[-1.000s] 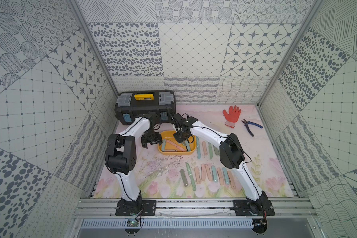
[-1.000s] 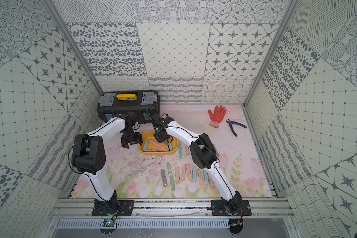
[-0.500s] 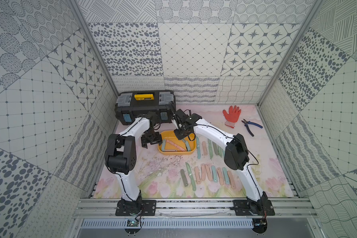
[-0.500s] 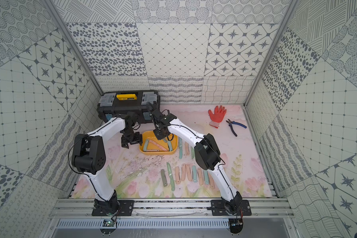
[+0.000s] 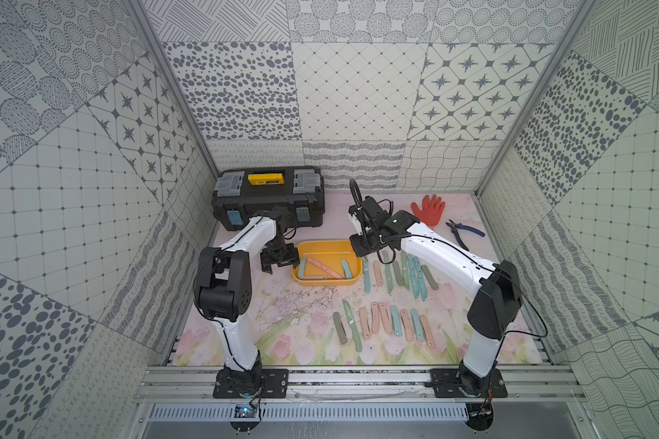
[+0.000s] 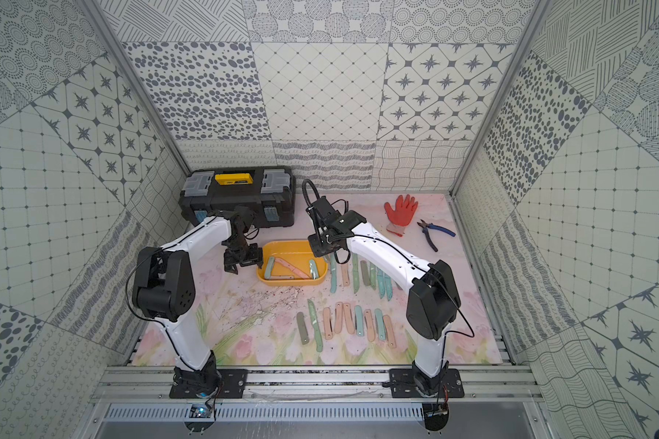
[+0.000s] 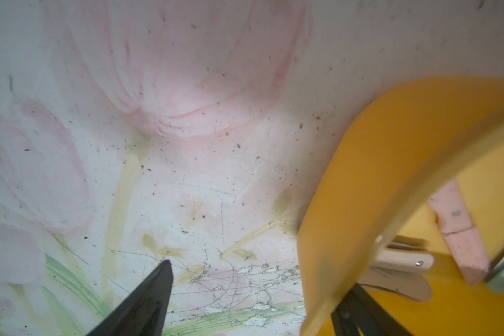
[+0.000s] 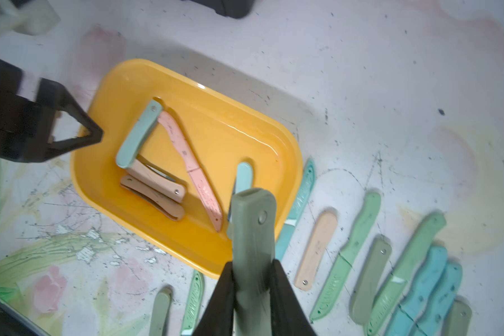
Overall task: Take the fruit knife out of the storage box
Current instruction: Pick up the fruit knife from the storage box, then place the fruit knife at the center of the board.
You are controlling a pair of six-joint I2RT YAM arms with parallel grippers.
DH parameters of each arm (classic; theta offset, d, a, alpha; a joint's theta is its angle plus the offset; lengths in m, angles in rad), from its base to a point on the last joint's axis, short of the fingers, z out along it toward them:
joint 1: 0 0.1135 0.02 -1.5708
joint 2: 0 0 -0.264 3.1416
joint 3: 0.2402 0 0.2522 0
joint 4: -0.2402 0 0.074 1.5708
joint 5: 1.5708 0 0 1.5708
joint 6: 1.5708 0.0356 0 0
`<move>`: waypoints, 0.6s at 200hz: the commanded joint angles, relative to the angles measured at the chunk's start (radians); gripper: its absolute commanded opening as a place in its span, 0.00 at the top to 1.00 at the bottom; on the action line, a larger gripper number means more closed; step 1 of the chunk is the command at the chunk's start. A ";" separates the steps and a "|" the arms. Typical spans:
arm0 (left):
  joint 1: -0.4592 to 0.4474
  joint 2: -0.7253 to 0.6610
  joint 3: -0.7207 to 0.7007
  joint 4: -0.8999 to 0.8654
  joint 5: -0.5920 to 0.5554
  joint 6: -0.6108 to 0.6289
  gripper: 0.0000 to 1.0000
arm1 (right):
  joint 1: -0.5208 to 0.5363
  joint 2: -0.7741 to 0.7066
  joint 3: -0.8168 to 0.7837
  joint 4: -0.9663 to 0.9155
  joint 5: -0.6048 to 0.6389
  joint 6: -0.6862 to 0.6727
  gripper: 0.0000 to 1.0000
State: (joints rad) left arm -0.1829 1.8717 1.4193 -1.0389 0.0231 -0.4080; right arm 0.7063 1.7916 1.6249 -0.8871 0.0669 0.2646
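Note:
The yellow storage box (image 5: pixel 327 244) (image 6: pixel 294 248) lies mid-table. It holds a teal folded knife (image 8: pixel 138 135), a pink knife (image 8: pixel 189 163), two beige folded ones (image 8: pixel 154 183) and another teal one (image 8: pixel 243 174). My right gripper (image 8: pixel 252 263) (image 5: pixel 364 249) is shut on an olive-green folded fruit knife (image 8: pixel 253 221), held in the air over the box's right edge. My left gripper (image 7: pixel 259 279) (image 5: pixel 281 265) stands open astride the box's left wall (image 7: pixel 361 189), one finger inside and one outside.
A black toolbox (image 5: pixel 269 197) stands at the back left behind the left arm. A red glove (image 5: pixel 428 209) and blue-handled pliers (image 5: pixel 465 232) lie at the back right. Two rows of several knives (image 5: pixel 396 270) (image 5: pixel 385 321) cover the mat right of the box.
My right gripper has risen from inside the box and moved right to its edge with the olive-green knife. The left arm has stayed put.

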 commanded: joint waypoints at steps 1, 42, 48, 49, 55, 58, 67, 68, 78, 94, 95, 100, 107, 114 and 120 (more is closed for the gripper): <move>-0.001 -0.002 0.018 -0.030 0.014 0.003 0.19 | -0.062 -0.083 -0.101 0.065 0.001 0.032 0.79; 0.000 -0.006 0.015 -0.027 0.019 0.001 0.19 | -0.171 -0.173 -0.282 0.103 0.014 0.007 0.81; -0.001 -0.006 0.016 -0.027 0.019 0.002 0.19 | -0.191 -0.187 -0.307 0.113 0.011 0.008 0.81; 0.000 -0.006 0.016 -0.026 0.020 0.003 0.19 | -0.195 -0.189 -0.310 0.113 0.010 0.008 0.81; 0.000 -0.007 0.015 -0.027 0.020 0.002 0.19 | -0.215 -0.201 -0.335 0.122 0.004 0.006 0.81; -0.001 -0.008 0.015 -0.027 0.020 0.002 0.19 | -0.225 -0.207 -0.347 0.124 0.004 0.004 0.81; 0.000 -0.007 0.014 -0.027 0.020 0.002 0.19 | -0.252 -0.219 -0.375 0.127 0.010 -0.004 0.81; 0.000 -0.006 0.015 -0.027 0.020 0.002 0.19 | -0.254 -0.220 -0.378 0.127 0.011 -0.005 0.81; -0.001 -0.007 0.014 -0.027 0.021 0.002 0.19 | -0.281 -0.230 -0.398 0.119 0.017 -0.021 0.81; 0.000 -0.006 0.015 -0.026 0.023 0.001 0.19 | -0.324 -0.232 -0.422 0.111 0.031 -0.057 0.81; -0.001 -0.006 0.015 -0.026 0.023 0.001 0.19 | -0.327 -0.233 -0.423 0.109 0.033 -0.060 0.81; -0.001 -0.005 0.015 -0.025 0.024 0.001 0.19 | -0.340 -0.229 -0.428 0.104 0.040 -0.073 0.81; -0.001 -0.005 0.014 -0.024 0.026 0.001 0.19 | -0.360 -0.222 -0.435 0.098 0.053 -0.092 0.81; 0.000 -0.003 0.013 -0.024 0.025 0.001 0.19 | -0.375 -0.214 -0.444 0.099 0.060 -0.114 0.81; -0.001 -0.004 0.015 -0.024 0.027 0.001 0.19 | -0.394 -0.204 -0.448 0.096 0.058 -0.128 0.80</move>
State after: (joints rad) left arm -0.1829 1.8717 1.4193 -1.0386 0.0391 -0.4080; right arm 0.3588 1.5894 1.1995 -0.8093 0.0933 0.2146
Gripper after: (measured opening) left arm 0.807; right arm 0.192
